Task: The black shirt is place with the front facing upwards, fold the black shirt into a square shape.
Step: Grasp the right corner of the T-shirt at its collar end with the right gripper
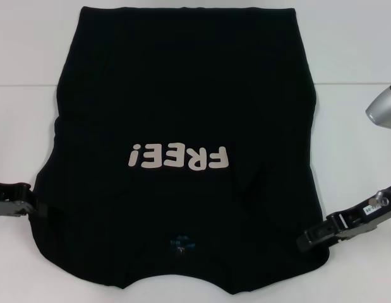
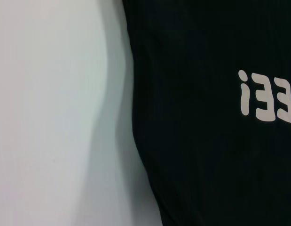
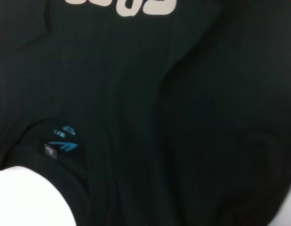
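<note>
In the head view the black shirt [image 1: 182, 95] is spread front-up on the white table [image 1: 353, 50], flanked by the left gripper [image 1: 36, 192] and right gripper [image 1: 307, 222], the left one shut and the right one open; the wrist views are filled by its lettering [image 2: 267, 96] and neck label [image 3: 60, 141].

We seem to be at a lab or test bench: a bare, plain white tabletop [image 1: 353, 57] fills the surroundings, evenly lit, with metal robot arms reaching in from both sides. No furnishings show to settle it further.
</note>
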